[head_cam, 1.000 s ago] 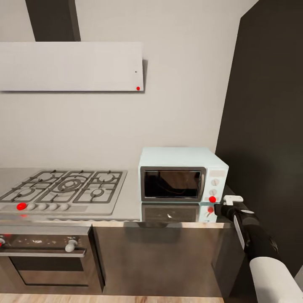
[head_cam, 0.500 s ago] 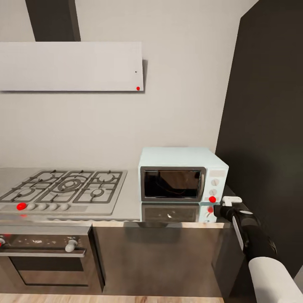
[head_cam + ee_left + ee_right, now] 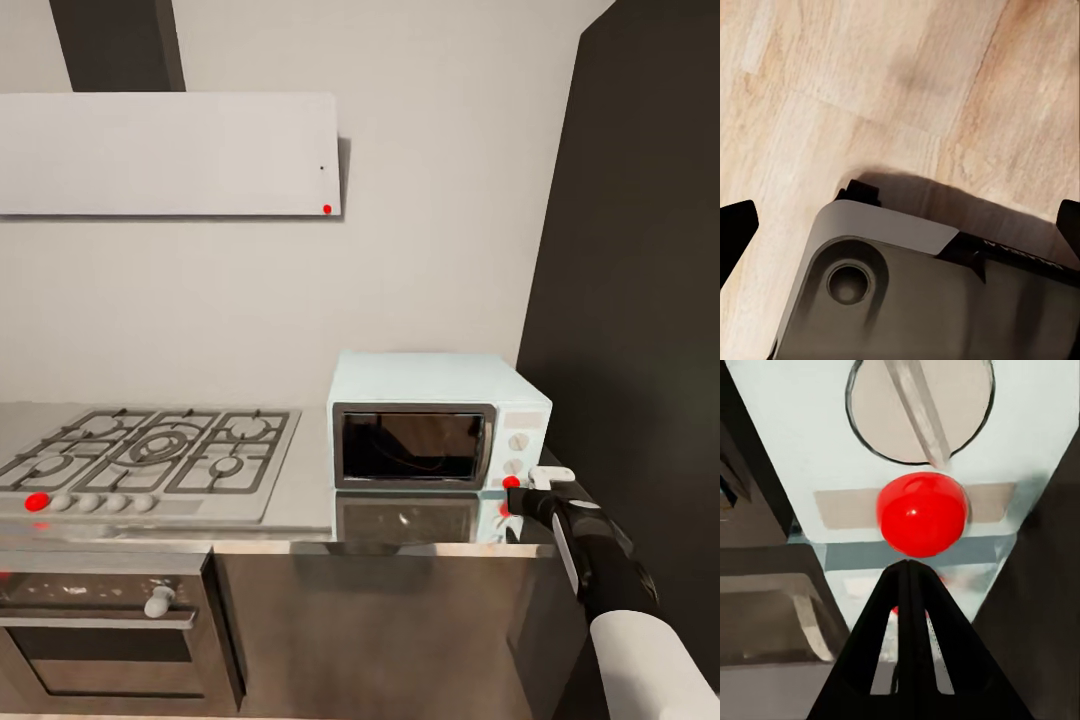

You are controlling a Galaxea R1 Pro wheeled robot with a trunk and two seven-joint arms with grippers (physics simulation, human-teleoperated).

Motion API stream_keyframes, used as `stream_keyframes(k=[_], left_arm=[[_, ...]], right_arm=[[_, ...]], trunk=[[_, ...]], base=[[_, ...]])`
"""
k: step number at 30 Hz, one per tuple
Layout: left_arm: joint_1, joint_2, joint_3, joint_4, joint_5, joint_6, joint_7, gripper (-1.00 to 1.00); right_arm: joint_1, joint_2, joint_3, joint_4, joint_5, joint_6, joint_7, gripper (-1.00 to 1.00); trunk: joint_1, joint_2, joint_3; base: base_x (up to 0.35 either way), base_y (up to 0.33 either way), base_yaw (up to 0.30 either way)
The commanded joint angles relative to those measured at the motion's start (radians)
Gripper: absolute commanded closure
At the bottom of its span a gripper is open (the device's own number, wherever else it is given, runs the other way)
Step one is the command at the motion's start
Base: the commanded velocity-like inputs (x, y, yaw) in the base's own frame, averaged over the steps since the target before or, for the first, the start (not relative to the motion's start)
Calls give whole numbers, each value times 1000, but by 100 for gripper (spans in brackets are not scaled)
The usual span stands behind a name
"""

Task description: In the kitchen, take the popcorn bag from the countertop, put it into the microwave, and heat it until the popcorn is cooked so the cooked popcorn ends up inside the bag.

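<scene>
The pale mint-blue microwave [image 3: 435, 420] stands on the glossy grey countertop [image 3: 300, 505] with its dark glass door closed. Its side panel carries white knobs and a red button [image 3: 511, 482]. My right gripper [image 3: 517, 494] is at the panel's lower corner. In the right wrist view its fingers [image 3: 907, 566] are shut together, tip just under the red button [image 3: 921, 514], with a white knob [image 3: 919, 409] beyond. My left gripper [image 3: 900, 225] is open, hanging over wooden floor. The popcorn bag and popcorn are out of view.
A steel gas hob [image 3: 150, 455] with grey grates lies left of the microwave, above a dark built-in oven [image 3: 100, 620]. A grey hood [image 3: 165, 155] hangs on the wall. A dark tall panel [image 3: 640, 350] stands right of the microwave. Part of my base [image 3: 907, 300] lies below the left gripper.
The whole head picture has shifted slightly, so the camera moved. The red button now lies closer to my right gripper's tip than before.
</scene>
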Motion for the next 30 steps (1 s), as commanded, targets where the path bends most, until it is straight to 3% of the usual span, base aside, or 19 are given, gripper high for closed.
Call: stream_keyframes(k=[1, 10, 21, 30], left_arm=[[0, 0, -9, 0, 10, -2, -2, -100], [0, 1, -9, 0, 10, -2, -2, -100], [0, 1, -9, 0, 9, -3, -2, -100], [0, -4, -5, 0, 26, -6, 3, -100]], right_arm=[[-1, 0, -3, 2, 10, 4, 8, 100], [-1, -16, -5, 51, 11, -31, 5, 100], [-1, -15, -5, 52, 11, -35, 7, 100], [-1, -16, -5, 52, 14, -33, 10, 100]], trunk=[[0, -1, -1], [0, -1, -1], [0, -1, -1], [0, -1, -1]], base=[[192, 0, 0], [160, -34, 0], [99, -60, 0], [-290, 0, 0]])
